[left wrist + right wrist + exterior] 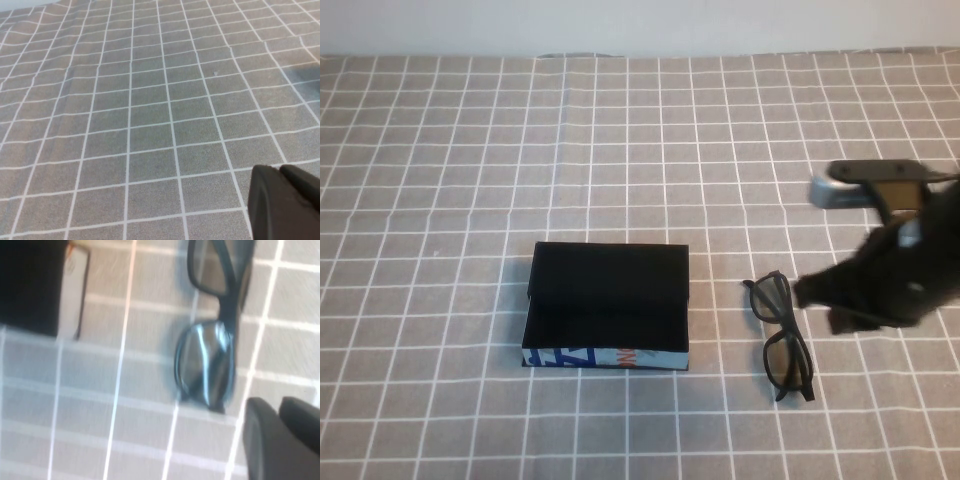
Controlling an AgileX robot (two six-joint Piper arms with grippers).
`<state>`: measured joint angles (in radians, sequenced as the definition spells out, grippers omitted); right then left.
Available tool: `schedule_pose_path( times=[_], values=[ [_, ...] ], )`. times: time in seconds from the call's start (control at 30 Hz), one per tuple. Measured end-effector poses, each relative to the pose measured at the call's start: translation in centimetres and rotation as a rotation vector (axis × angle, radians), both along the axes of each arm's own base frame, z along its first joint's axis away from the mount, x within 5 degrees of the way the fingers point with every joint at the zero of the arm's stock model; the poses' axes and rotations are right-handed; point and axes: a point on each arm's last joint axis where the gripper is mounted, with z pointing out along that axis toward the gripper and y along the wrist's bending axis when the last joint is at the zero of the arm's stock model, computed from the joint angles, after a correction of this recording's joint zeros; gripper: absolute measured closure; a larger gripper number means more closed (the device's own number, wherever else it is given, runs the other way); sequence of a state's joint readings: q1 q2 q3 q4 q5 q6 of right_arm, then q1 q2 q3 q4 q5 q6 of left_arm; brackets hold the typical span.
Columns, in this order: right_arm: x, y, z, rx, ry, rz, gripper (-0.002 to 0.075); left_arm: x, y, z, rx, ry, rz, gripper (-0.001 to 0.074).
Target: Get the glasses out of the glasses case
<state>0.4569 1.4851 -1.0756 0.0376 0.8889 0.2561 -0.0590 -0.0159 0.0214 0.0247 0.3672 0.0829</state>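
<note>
The black glasses case point(608, 300) lies open at the table's middle, its black inside empty and its blue-and-white printed side facing the front. The black glasses point(779, 328) lie on the checked cloth just right of the case, outside it. My right gripper point(807, 292) hovers just right of the glasses, shut and holding nothing. In the right wrist view the glasses point(226, 305) lie past the gripper point(277, 405), with a corner of the case point(30, 285) beyond. My left gripper point(280, 169) is shut and empty over bare cloth, and is out of the high view.
A grey checked cloth point(520, 150) covers the whole table. A grey and tan part point(850, 185) shows behind the right arm at the right edge. A pale wall runs along the table's far edge.
</note>
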Motion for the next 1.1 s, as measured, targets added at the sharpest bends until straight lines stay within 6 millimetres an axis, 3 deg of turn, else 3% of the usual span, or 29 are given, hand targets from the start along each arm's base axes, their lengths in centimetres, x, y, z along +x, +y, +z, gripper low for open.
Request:
schedule_pose_path(
  times=[0.1,0.33,0.57,0.7,0.83,0.97,1.1],
  values=[
    [-2.5,-1.1,1.7,0.013,-0.033,0.014,0.0726,0.0,0.0,0.0,0.0,0.0,0.0,0.0739],
    [-9.0,-3.5,4.3,0.098,-0.1,0.036,0.0741,0.0,0.0,0.0,0.0,0.0,0.0,0.0739],
    [-11.3,-5.1,5.5,0.091,-0.202,0.047,0.0742,0.0,0.0,0.0,0.0,0.0,0.0,0.0739],
    [-11.5,-5.9,3.8,0.073,-0.336,0.042,0.0742,0.0,0.0,0.0,0.0,0.0,0.0,0.0739],
    [-11.6,-8.3,1.2,0.083,-0.567,-0.062,0.0743,0.0,0.0,0.0,0.001,0.0,0.0,0.0739],
    [-13.4,-11.0,-2.0,0.081,-0.814,-0.18,0.0743,0.0,0.0,0.0,0.001,0.0,0.0,0.0739],
    [-16.3,-12.4,-5.9,0.069,-1.01,-0.237,0.0743,0.0,0.0,0.0,0.001,0.0,0.0,0.0739]
  ],
)
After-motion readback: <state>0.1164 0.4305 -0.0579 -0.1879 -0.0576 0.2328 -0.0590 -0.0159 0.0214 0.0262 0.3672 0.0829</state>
